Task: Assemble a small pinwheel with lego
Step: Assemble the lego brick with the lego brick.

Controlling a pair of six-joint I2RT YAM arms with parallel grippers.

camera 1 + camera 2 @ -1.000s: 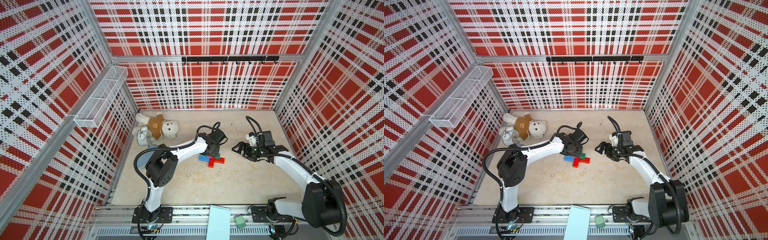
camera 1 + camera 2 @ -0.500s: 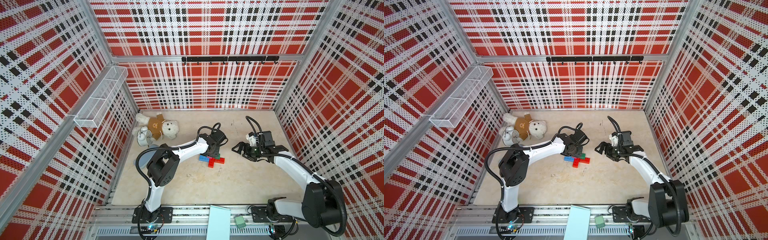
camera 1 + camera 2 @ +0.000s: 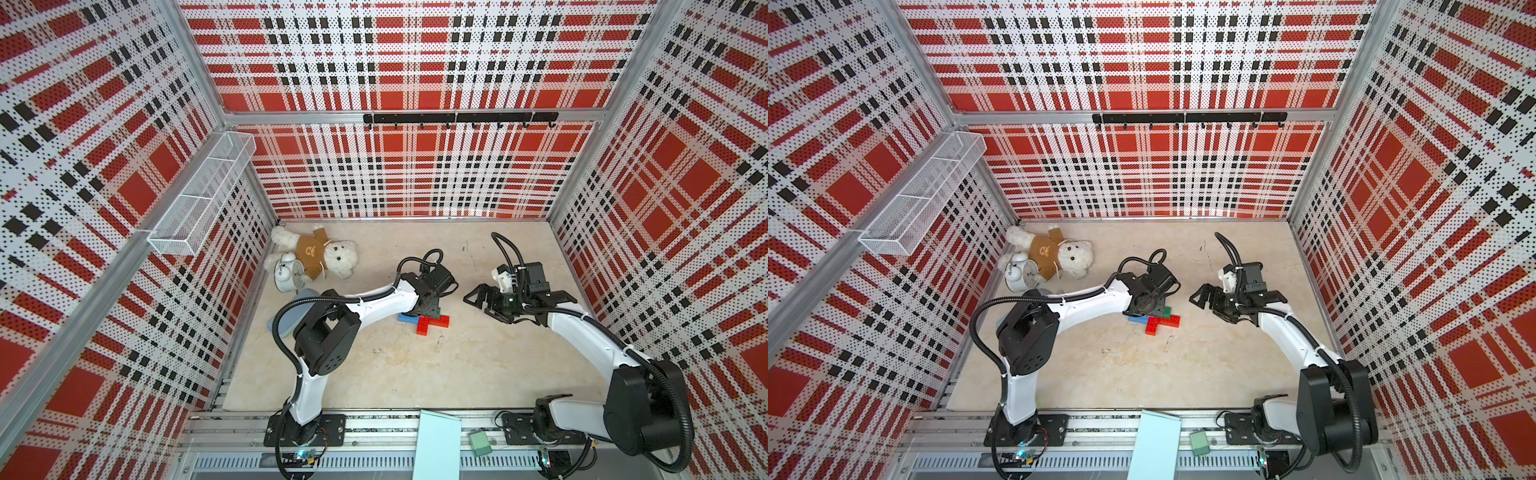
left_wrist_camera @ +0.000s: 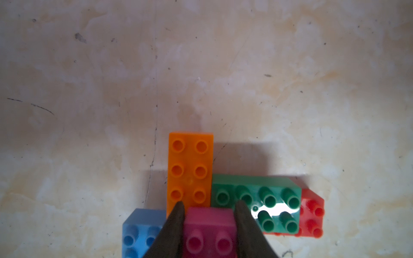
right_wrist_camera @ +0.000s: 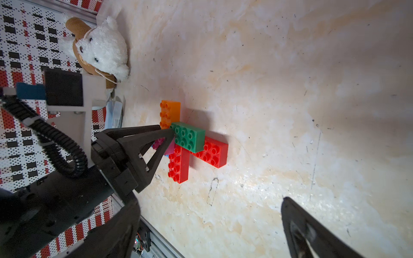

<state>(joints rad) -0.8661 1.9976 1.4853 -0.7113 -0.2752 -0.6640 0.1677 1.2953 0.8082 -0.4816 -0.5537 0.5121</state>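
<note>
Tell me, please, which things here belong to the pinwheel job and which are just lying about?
Belonging to the job: pink brick, held in the left gripper; orange brick; green brick; blue brick; red bricks.

Just lying about: teddy bear; alarm clock; blue-grey pad; wire basket on the wall.

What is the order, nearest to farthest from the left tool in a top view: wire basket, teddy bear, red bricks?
1. red bricks, right beside the left tool, mid-table.
2. teddy bear, far left corner.
3. wire basket, up on the left wall.
</note>
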